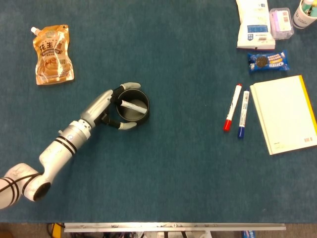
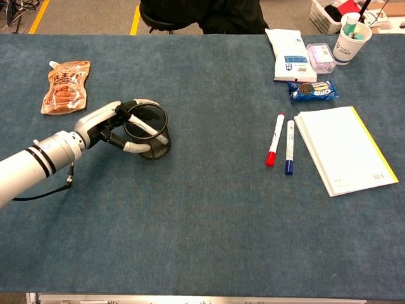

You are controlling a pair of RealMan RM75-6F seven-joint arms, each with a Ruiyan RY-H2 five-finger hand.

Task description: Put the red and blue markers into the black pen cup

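So far neither marker is in: your left hand (image 2: 117, 124) wraps the black mesh pen cup (image 2: 149, 131), while the red-capped marker (image 2: 273, 140) and blue-capped marker (image 2: 289, 147) lie on the table, well apart from it.

**Left arm stretched low across the table, hand wrapped round the cup**

From where I stand, only the left arm shows: a white, black-banded forearm running in from the lower left, low over the table. Its grey left hand (image 1: 106, 106) (image 2: 114, 123) lies palm-in against the black mesh pen cup (image 1: 132, 103) (image 2: 149, 131), pale-tipped fingers (image 1: 130, 86) curling round the far rim and the thumb hooking the near side, touching it.
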